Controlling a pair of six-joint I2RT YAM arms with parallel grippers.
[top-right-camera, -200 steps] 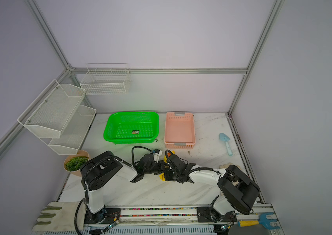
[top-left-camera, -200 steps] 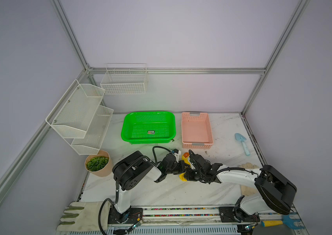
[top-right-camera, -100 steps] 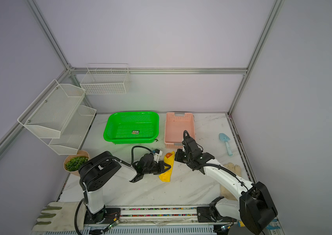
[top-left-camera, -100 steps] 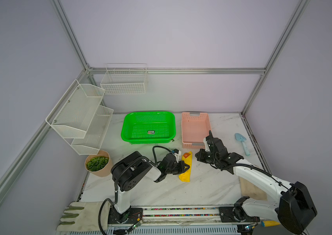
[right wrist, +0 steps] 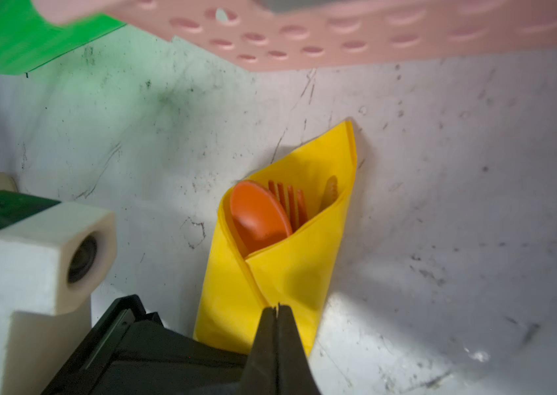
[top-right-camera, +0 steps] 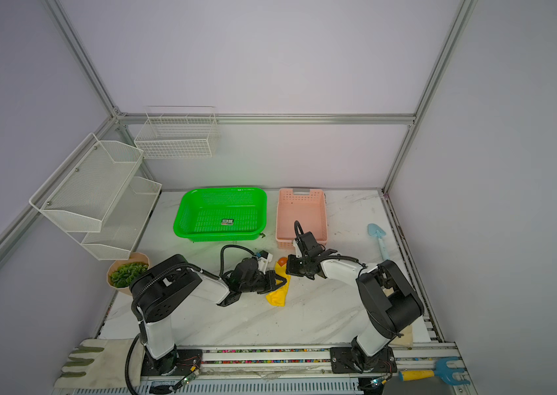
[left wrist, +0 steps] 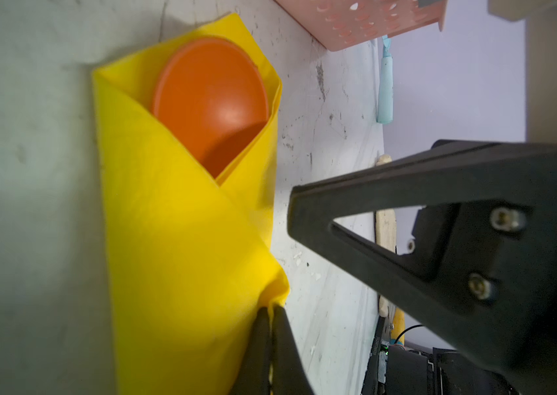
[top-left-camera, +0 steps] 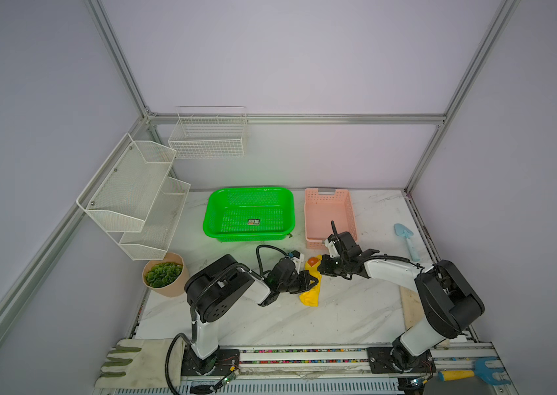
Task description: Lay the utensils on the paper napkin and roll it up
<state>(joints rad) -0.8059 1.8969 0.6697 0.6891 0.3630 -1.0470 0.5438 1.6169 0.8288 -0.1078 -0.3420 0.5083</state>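
Left gripper [left wrist: 272, 313] is clenched on a pinch of the paper napkin [left wrist: 174, 239] at its edge. Right gripper [right wrist: 276, 309] is closed too, tips on the seam; I can't tell whether it has caught paper. I count one napkin, rolled into a cone and touching both grippers, so neither arm is nearer. Its long axis lies across the left gripper's reach, open end beside the right gripper. Three utensils poke out: one spoon [right wrist: 256, 219], one fork [right wrist: 290, 201], one knife [right wrist: 330, 191].

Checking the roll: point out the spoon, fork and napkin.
spoon [right wrist: 256, 219], right wrist view, on its bowl.
fork [right wrist: 290, 205], right wrist view, on its tines.
napkin [right wrist: 290, 280], right wrist view, on its outer fold.
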